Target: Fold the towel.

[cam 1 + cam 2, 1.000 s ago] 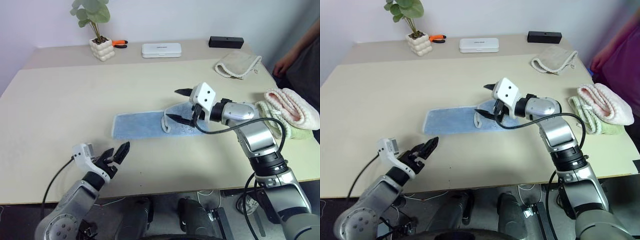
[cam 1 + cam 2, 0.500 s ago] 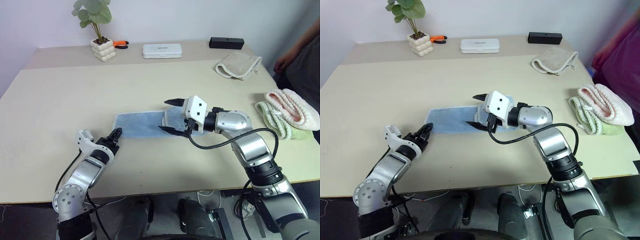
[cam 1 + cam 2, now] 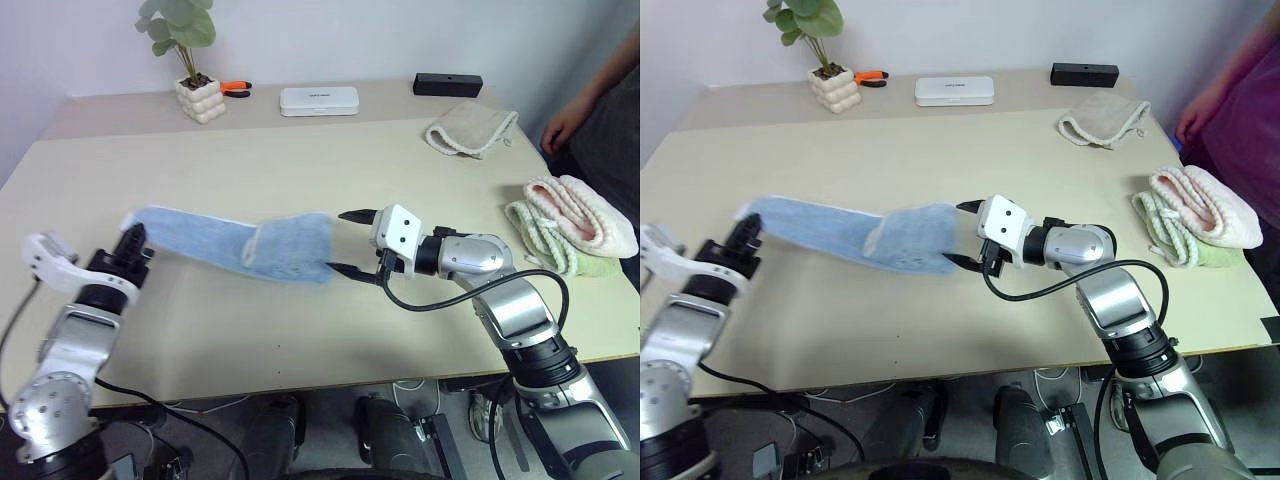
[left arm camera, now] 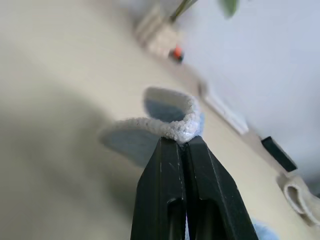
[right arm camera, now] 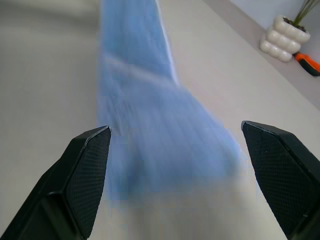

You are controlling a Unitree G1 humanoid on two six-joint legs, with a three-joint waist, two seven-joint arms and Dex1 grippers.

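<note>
Light blue fluffy towel [image 3: 240,240] stretched, left gripper [image 3: 132,240] jaws clenched on its end, right gripper [image 3: 352,243] jaws released.

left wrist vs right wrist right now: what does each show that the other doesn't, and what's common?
Left wrist: the left gripper shut, its fingers pinching the towel at its edge, plus the white case and black box at the back.
Right wrist: the right gripper open, fingers either side of the towel's near end without touching it.
Both: the towel, the beige table, the white plant pot.
</note>
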